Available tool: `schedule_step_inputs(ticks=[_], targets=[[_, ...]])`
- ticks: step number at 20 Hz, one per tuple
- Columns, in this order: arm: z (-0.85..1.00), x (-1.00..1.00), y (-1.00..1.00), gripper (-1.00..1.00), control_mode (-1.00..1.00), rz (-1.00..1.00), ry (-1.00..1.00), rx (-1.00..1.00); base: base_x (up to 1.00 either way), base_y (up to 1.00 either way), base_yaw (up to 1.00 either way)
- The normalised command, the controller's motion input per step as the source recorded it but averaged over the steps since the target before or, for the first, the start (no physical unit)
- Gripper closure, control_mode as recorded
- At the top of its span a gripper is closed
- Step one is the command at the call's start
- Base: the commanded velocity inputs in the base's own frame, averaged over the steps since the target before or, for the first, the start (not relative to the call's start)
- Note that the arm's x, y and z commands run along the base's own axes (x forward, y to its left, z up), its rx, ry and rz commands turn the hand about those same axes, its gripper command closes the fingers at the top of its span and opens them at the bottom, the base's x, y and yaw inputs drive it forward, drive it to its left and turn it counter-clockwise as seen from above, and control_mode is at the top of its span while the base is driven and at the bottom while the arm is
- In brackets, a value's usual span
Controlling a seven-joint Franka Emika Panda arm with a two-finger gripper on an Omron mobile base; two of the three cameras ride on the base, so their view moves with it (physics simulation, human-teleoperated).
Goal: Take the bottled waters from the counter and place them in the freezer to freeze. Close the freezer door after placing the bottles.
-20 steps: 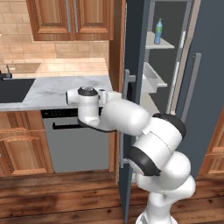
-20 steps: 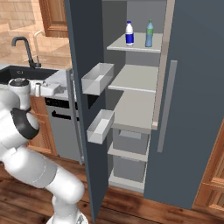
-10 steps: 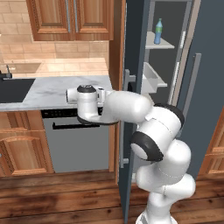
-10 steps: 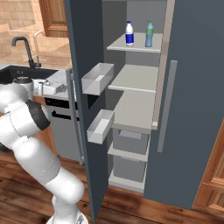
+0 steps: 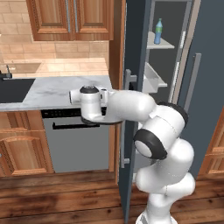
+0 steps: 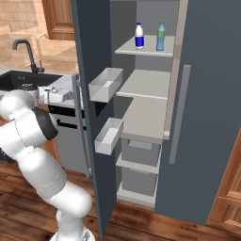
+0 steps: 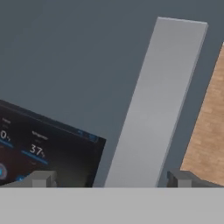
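end effector (image 7: 109,178) released, its hand view facing the freezer door (image 7: 83,65) handle bar (image 7: 153,109) just ahead, while the right base view shows both bottled waters (image 6: 149,36) shelved beyond.

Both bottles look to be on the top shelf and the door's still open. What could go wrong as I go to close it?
1. The gripper is open and facing the outer face of the freezer door beside its bar handle; a push there may glance off.
2. The arm's elbow sits close by the door's edge, so the swing might catch it.
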Motion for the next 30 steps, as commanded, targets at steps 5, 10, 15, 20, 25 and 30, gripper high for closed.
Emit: schedule_step_inputs(ticks=[5, 10, 15, 20, 25, 30], targets=[[0.00, -0.39, -0.54, -1.00, -1.00, 0.12, -0.13, 0.01, 0.00, 0.00, 0.00], [0.00, -0.22, -0.68, -1.00, -1.00, 0.10, -0.11, 0.02, 0.00, 0.00, 0.00], [0.00, -0.02, -0.81, -1.00, -1.00, 0.11, -0.05, 0.04, 0.00, 0.00, 0.00], [0.00, 0.00, -0.85, -1.00, -1.00, 0.09, -0.01, 0.05, 0.00, 0.00, 0.00], [0.00, 0.18, -0.86, -1.00, -1.00, 0.02, 0.00, 0.06, 0.00, 0.00, 0.00], [0.00, 0.30, -0.90, -1.00, -1.00, 0.03, 0.00, 0.08, 0.00, 0.00, 0.00]])
